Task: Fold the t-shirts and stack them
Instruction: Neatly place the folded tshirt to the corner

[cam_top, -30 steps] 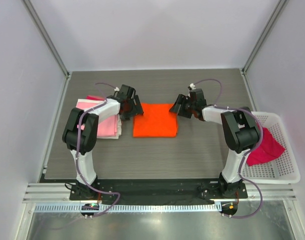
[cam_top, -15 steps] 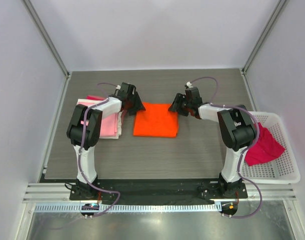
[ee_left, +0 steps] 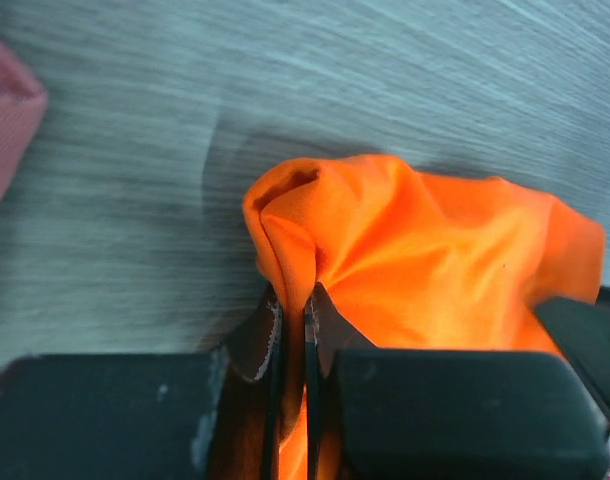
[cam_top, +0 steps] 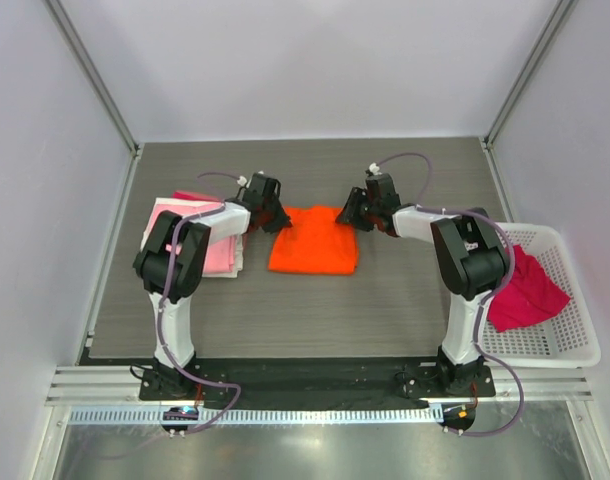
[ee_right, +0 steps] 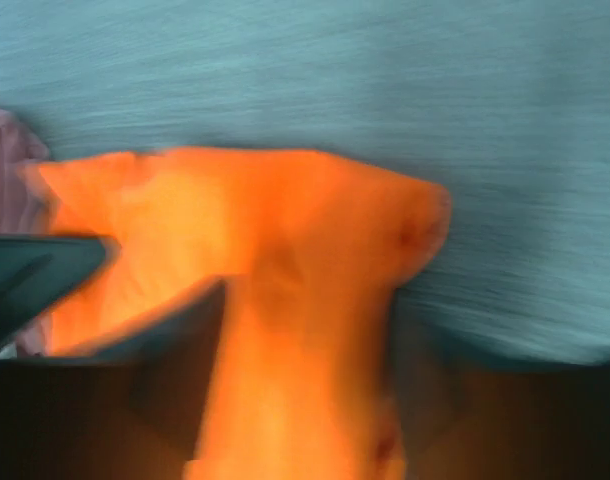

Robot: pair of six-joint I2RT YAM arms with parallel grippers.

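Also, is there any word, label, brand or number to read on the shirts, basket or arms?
No text can be read.
The orange t-shirt, the folded stack and the white basket show no print.
The small marks at the bottom of the top view are too small to read.

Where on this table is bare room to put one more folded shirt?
Two bare strips of the grey wood-grain table: the far one, between the bright orange cloth t-shirt and the back wall; the near one, between that shirt and the arm bases. Crowded: the middle row, with folded pink t-shirts and both arms.
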